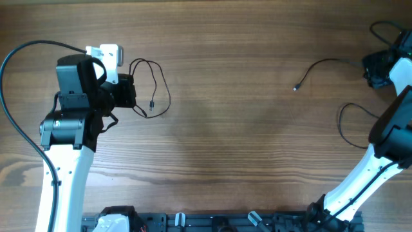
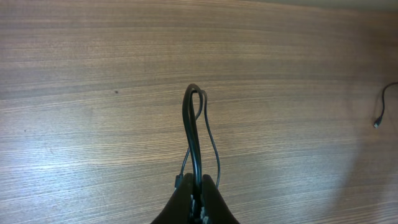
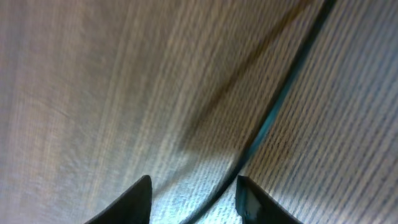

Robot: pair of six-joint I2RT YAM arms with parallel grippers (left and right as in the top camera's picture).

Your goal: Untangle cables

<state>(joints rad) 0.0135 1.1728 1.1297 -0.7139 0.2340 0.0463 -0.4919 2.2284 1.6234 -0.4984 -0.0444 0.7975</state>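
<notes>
One thin black cable hangs in loose loops above the left of the wooden table, its plug ends near the loop's middle. My left gripper is shut on it; in the left wrist view the jaws pinch the cable, whose loop stretches away over the wood. A second thin black cable curves from a plug at the table's middle right to my right gripper at the far right edge. In the right wrist view the jaws are open, with this cable running between the fingertips, close to the table.
Another thin black loop lies beside the right arm. The second cable's plug shows at the right edge of the left wrist view. A dark rail runs along the table's front edge.
</notes>
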